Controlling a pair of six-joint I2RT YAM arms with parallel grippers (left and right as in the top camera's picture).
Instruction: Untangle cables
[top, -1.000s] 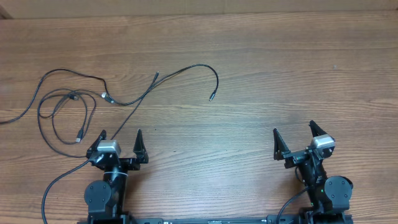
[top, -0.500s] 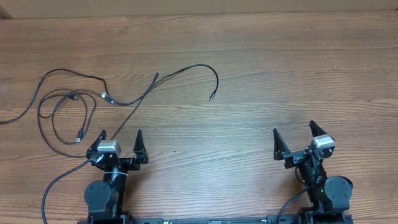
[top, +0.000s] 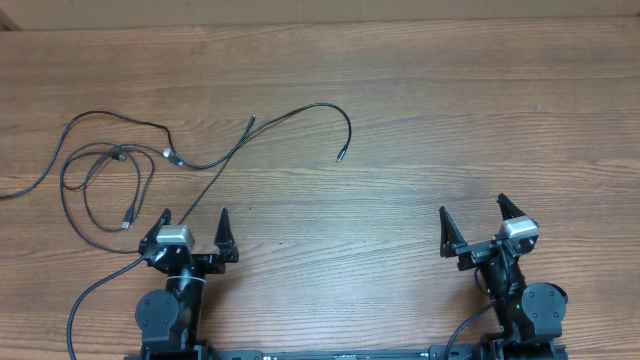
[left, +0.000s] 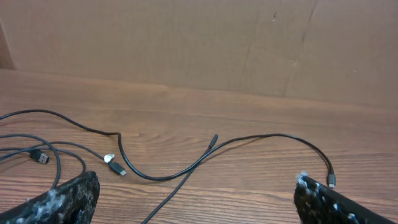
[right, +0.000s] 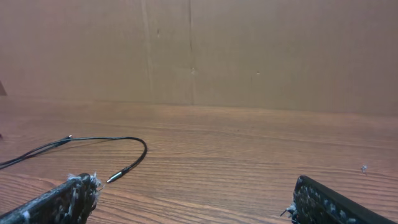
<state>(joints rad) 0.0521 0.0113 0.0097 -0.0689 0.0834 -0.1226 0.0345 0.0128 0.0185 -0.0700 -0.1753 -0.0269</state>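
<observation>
cables (top: 120, 170) tangled left on bench (top: 450, 110) | L fingers (top: 223, 228) released, empty, nr loops, likely 1st to reach | R fingers (top: 443, 228) released, empty, well apart | untangling not begun

The black left hand (top: 194, 216) and black right hand (top: 472, 208) have tapered fingers (left: 62, 202) flecked white, silver-grey camera blocks (top: 173, 236), round black joint housings (top: 160, 312) and thick black wires (top: 71, 335).

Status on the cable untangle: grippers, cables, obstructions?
Left gripper open, empty; right gripper open, empty. Cables looped together ahead of left gripper, untouched. Nothing blocking the approach.
</observation>
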